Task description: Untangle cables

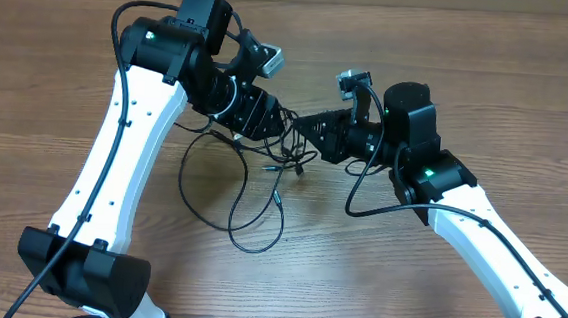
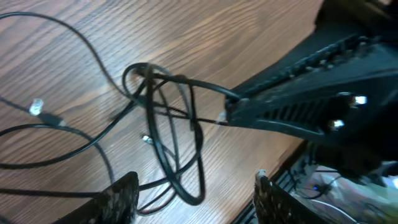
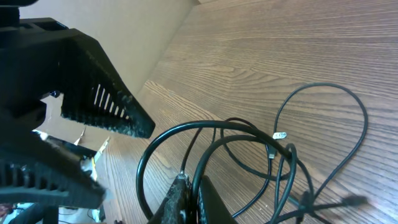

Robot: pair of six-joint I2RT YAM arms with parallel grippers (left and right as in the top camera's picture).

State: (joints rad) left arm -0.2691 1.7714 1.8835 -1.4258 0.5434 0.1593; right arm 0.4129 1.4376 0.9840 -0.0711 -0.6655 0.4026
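Right gripper (image 2: 229,115) pinching cables (image 2: 149,74) at centre frame, my fingers clamped. Left gripper (image 2: 196,180) standing wide at bottom edge, straddling one loop.

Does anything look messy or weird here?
Yes. The cables are knotted between the grippers, with loops crossing each other. The right gripper pinches one strand; the left gripper is open by the tangle.

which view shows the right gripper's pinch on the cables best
The left wrist view: the right gripper is seen side-on, tips shut on a strand of the cables. The right wrist view shows its shut fingers only at the bottom edge, loops rising from them. Overhead, the pinch is too small to make out.
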